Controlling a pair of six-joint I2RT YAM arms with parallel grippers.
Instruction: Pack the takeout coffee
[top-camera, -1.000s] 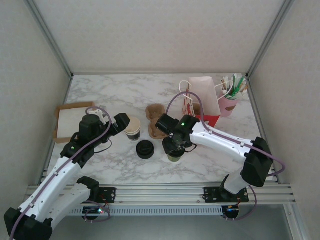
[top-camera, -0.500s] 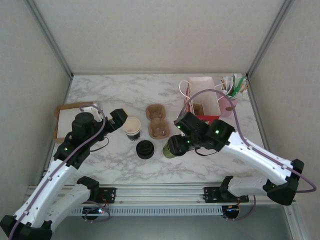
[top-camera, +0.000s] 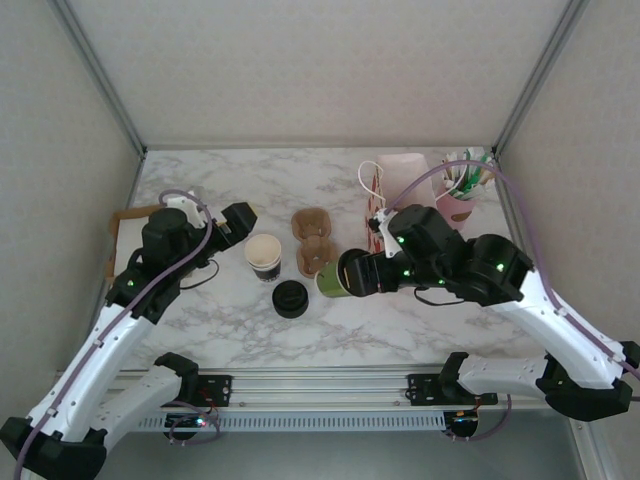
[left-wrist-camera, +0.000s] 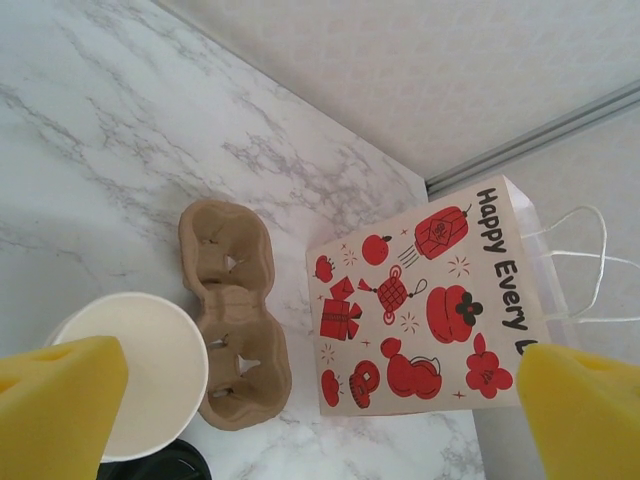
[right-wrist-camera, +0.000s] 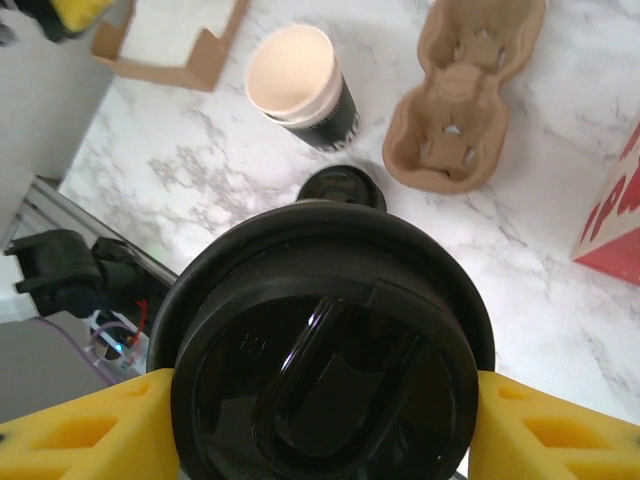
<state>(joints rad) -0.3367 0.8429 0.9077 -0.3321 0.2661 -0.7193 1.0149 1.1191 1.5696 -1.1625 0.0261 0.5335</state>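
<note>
My right gripper (top-camera: 345, 276) is shut on the takeout coffee (top-camera: 330, 283), an olive-green cup with a black lid. It holds the cup in the air, tipped far over, just right of the loose lid and in front of the cup carrier. The black lid (right-wrist-camera: 325, 365) faces the right wrist camera, between the yellow fingers (right-wrist-camera: 90, 425) of that gripper (right-wrist-camera: 320, 425). The paper bag (left-wrist-camera: 420, 300) with red prints stands behind, partly hidden by the right arm in the top view. My left gripper (top-camera: 236, 222) hangs open and empty above the lidless cup (left-wrist-camera: 140, 370).
The brown two-cup carrier (top-camera: 312, 242) lies mid-table, with the lidless cup (top-camera: 264, 256) left of it and a loose black lid (top-camera: 290, 298) in front. A cardboard tray (top-camera: 125, 228) sits at the left edge and a pink cup of utensils (top-camera: 462, 198) at the back right.
The right arm lifted the coffee off the table, tipped it over and drew it up and back. The left arm rose slightly away from the lidless cup.
</note>
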